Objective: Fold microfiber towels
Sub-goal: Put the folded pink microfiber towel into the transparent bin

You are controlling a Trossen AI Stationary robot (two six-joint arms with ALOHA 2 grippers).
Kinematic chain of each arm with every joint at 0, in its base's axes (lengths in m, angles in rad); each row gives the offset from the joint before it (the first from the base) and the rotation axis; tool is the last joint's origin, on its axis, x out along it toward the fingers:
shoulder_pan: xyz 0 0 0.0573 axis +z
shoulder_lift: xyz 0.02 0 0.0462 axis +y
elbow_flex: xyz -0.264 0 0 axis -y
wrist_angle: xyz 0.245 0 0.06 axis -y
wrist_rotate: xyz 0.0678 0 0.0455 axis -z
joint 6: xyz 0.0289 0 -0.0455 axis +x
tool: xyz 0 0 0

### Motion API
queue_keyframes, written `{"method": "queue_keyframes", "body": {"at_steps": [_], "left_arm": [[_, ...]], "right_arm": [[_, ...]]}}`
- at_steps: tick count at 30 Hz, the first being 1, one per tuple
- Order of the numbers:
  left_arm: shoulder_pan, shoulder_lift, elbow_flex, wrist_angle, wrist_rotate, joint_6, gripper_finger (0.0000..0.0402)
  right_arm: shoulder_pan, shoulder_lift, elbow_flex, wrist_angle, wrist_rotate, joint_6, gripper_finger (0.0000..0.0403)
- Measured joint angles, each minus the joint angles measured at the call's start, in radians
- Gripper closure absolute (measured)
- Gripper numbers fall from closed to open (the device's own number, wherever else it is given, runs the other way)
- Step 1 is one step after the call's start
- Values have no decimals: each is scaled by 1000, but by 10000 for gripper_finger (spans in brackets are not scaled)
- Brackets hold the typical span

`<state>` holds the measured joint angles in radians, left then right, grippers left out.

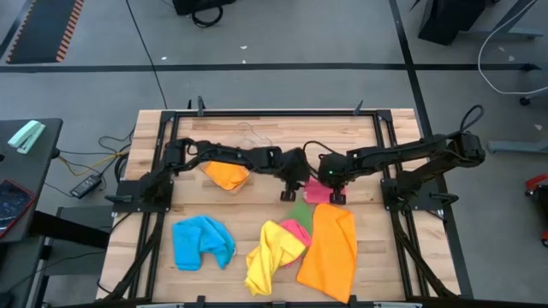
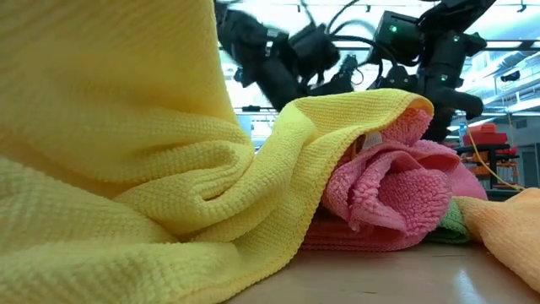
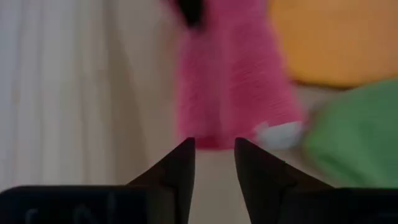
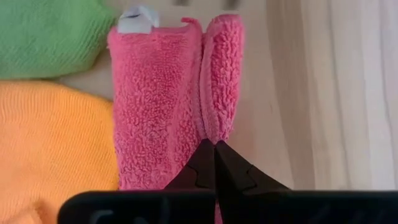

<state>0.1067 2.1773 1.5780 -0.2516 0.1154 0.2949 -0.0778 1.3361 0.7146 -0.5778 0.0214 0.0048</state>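
Right hand [image 4: 214,144] pinching pink towel [image 4: 165,93] — left hand [image 3: 214,146] (slightly parted) opposite

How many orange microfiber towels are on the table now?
2: a small folded orange microfiber towel under the left arm at the back, and a larger spread orange microfiber towel front right. Others may hide under the pile.

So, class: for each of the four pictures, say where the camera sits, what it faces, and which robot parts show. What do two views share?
High view: overhead, facing down on the table; both arms show.
Low view: at tabletop height, facing the yellow towel; arms behind.
Left wrist view: on the left arm, facing the pink towel; left gripper parted.
Right wrist view: on the right arm; right gripper shut on the pink towel.
Shared: both wrist views show the pink towel.
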Motion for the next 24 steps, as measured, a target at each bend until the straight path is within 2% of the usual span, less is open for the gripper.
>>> {"method": "queue_keyframes", "body": {"at_steps": [6,9,12,17,24], "left_arm": [[15,1,-120,219,72,-17,289],[14,1,-151,288,120,-51,290],[14,1,-154,309,124,-131,282],[15,1,-154,307,122,-148,248],[21,-55,-152,332,123,-108,175]], "right_arm": [[40,0,0,-3,12,20,402],[53,0,0,-1,12,26,402],[56,0,0,-1,12,32,402],[55,0,0,0,12,30,402],[55,0,-1,6,12,25,402]]}}
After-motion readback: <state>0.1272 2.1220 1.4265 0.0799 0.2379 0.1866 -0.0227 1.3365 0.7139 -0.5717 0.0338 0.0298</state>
